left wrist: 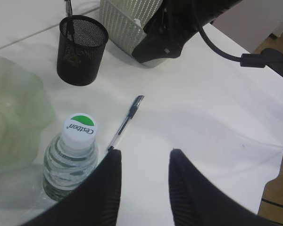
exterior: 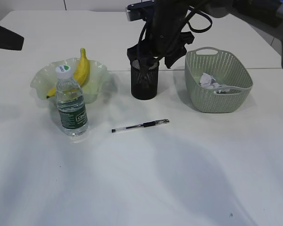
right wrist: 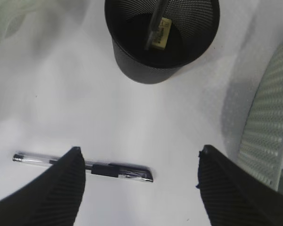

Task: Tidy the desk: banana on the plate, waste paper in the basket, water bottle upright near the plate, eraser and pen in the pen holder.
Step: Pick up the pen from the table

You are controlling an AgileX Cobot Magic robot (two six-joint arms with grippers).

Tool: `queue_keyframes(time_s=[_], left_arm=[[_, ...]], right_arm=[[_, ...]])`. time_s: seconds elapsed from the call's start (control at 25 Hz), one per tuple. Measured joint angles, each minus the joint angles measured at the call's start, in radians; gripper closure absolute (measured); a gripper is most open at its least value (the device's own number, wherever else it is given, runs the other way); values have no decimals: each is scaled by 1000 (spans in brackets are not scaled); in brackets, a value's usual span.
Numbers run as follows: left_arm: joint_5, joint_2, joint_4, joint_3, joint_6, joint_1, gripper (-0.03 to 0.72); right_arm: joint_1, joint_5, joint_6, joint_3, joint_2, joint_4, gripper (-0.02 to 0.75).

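Note:
The banana (exterior: pixel 82 68) lies in the wavy green plate (exterior: pixel 40 80) at the left. Just in front of the plate the water bottle (exterior: pixel 71 106) stands upright. One pen (exterior: pixel 140 125) lies flat on the desk (exterior: pixel 179 179). The pen holder (exterior: pixel 145 84) holds the pale eraser (right wrist: pixel 162 37) and another pen (right wrist: pixel 155 23). The waste paper (exterior: pixel 211 82) sits in the basket (exterior: pixel 217 101). My right gripper (right wrist: pixel 139 150) hovers wide open and empty over the desk; the lying pen (right wrist: pixel 118 172) passes under its left finger. My left gripper (left wrist: pixel 144 153) is open and empty high over the desk at the left edge.
The right arm (exterior: pixel 165 28) reaches in from the back above the pen holder and basket. A dark part at the left edge (exterior: pixel 4 37) hangs over the far desk. A seam (exterior: pixel 118 70) crosses the desk behind the objects.

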Motion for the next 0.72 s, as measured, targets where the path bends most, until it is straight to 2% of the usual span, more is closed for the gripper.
queue_keyframes(time_s=[0.2, 0.48, 0.56, 0.72], left_arm=[[0, 0, -2, 0, 0, -18, 444], [0, 0, 1, 0, 0, -81, 442], [0, 0, 1, 0, 0, -83, 442], [0, 0, 2, 0, 0, -83, 441]], right_arm=[[-18, 0, -72, 0, 0, 4, 186], [-99, 0, -93, 0, 0, 20, 203], [-128, 0, -93, 0, 0, 28, 258], [-176, 0, -93, 0, 0, 41, 429]])
